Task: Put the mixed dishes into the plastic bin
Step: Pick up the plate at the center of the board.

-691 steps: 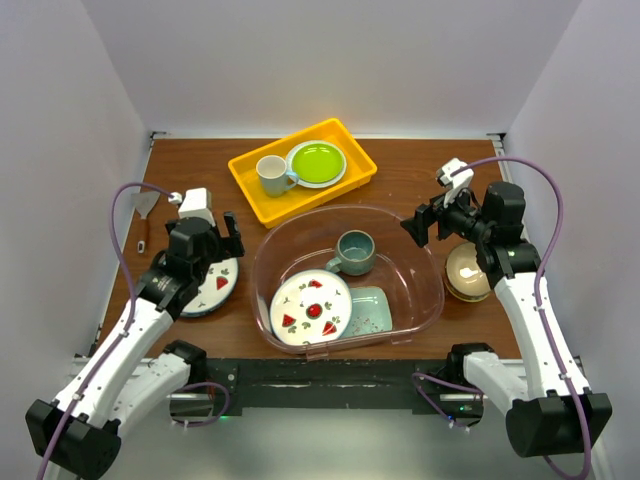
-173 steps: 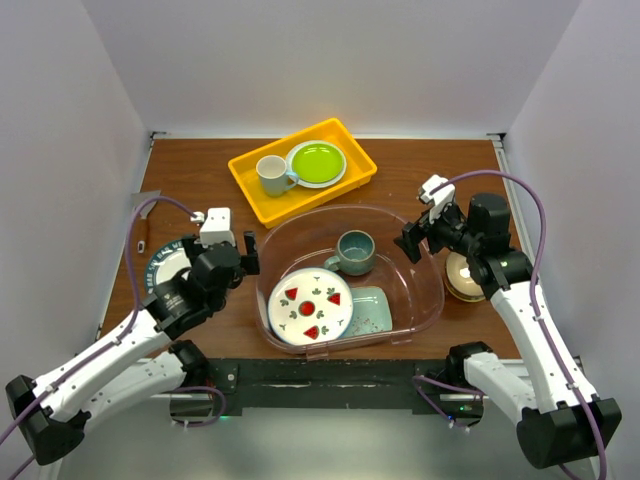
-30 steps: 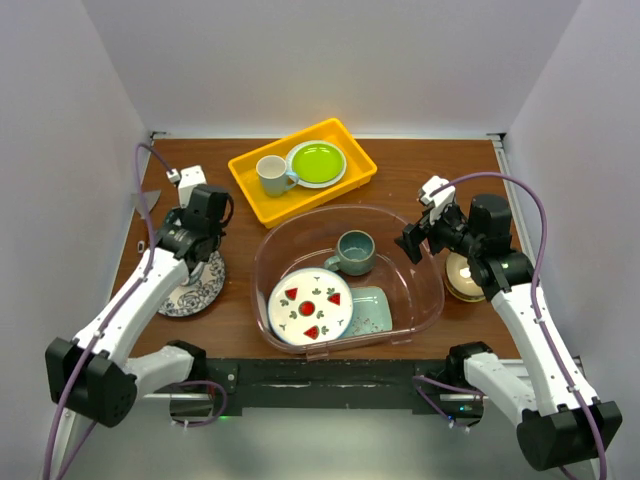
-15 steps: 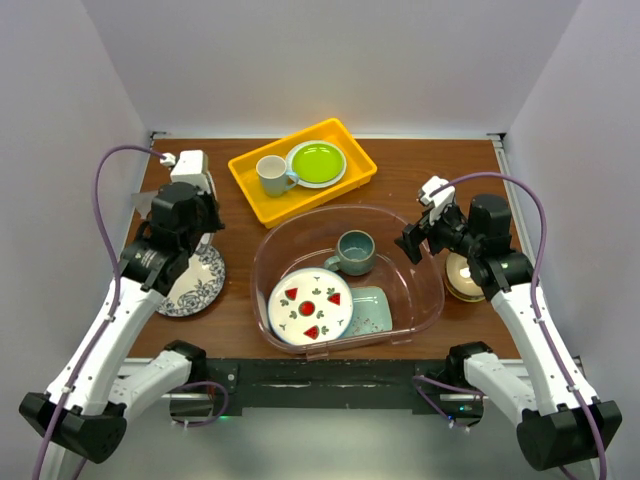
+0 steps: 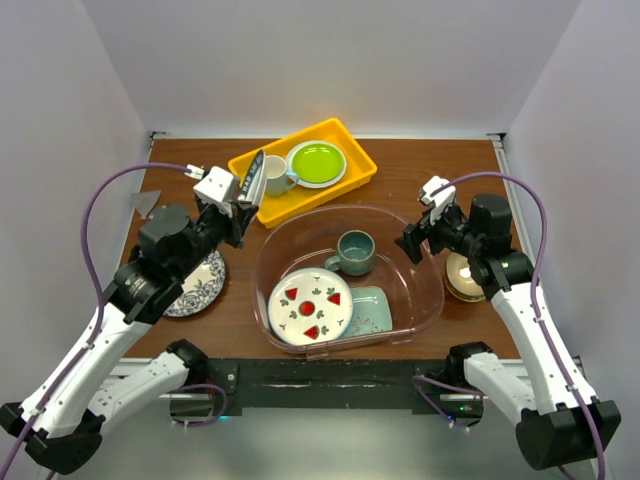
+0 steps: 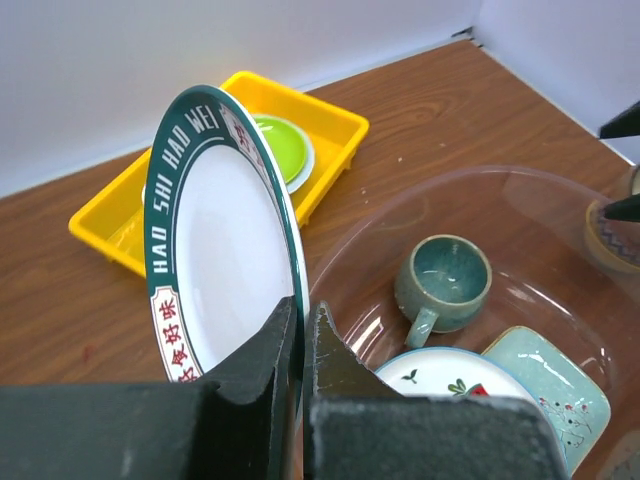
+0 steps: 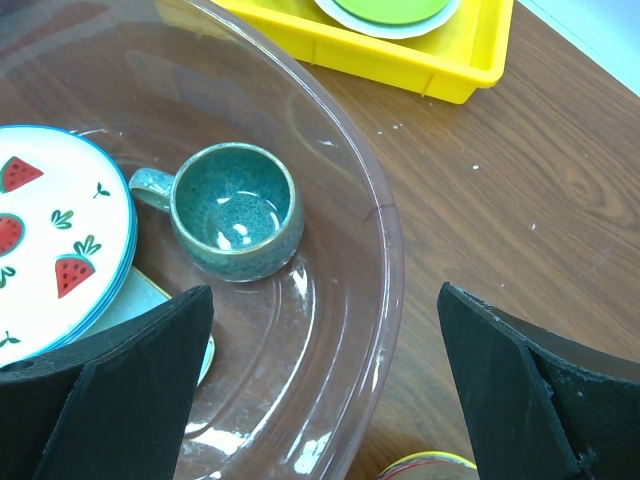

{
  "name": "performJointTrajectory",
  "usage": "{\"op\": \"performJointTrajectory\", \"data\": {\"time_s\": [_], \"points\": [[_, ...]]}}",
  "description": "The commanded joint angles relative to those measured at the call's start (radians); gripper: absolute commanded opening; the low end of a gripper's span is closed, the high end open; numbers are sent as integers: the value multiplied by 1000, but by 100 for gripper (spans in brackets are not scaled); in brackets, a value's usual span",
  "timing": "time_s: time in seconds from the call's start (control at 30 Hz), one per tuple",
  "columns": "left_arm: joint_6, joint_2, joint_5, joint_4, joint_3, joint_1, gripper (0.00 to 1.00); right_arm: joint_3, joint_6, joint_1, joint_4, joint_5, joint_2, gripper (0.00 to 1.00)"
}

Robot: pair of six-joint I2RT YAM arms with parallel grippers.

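Top, left-wrist and right-wrist views of a brown wooden tabletop (image 5: 420,170) with two arms.

**Left gripper** (image 6: 300,322): closed on the lower edge of a white round plate with a dark green rim (image 6: 225,255) and red lettering. The plate stands on edge, nearly upright, clear of the tabletop. In the top view it hangs just beside the near left corner of the yellow rectangular plastic tray (image 5: 345,180), left of the bin.

**Right gripper** (image 5: 415,240): jaws spread fully and holding nothing. It hovers above the right rim of the large transparent rounded plastic bin (image 5: 345,210), and its dark fingers (image 7: 110,390) frame the rim in the wrist view.

**Bin contents:** a dark teal ceramic mug (image 7: 235,222) stands upright toward the far side with its handle pointing left. A white round plate with red strawberry motifs (image 5: 310,305) lies flat at the near left, overlapping a mint-green rectangular tray (image 5: 375,310) at the near right.

**Outside the bin:** a blue-floral round plate (image 5: 195,285) lies flat on the tabletop to the left, partly covered by the left arm. A tan round bowl (image 5: 463,275) sits just right of the bin, partly hidden by the right arm.

**Yellow tray:** it holds a white ceramic mug (image 5: 272,175) and a lime-green round plate with a white rim (image 5: 318,163), side by side.
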Motion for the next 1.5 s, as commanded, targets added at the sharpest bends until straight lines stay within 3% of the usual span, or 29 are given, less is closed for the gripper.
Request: {"op": "performJointTrajectory", "data": {"time_s": [0.0, 0.27, 0.53, 0.97, 1.47], "points": [[87, -42, 92, 161, -18, -17, 0, -3, -15, -9, 28, -41, 4, 99], [102, -47, 175, 214, -40, -32, 0, 4, -16, -17, 19, -69, 10, 99], [146, -22, 160, 246, -48, -106, 0, 124, -15, -17, -77, -121, 36, 99], [246, 71, -49, 299, -41, -366, 0, 411, 18, -18, -257, -181, 74, 99], [364, 183, -303, 349, -35, -612, 0, 495, 85, -17, -311, -218, 67, 99]]}}
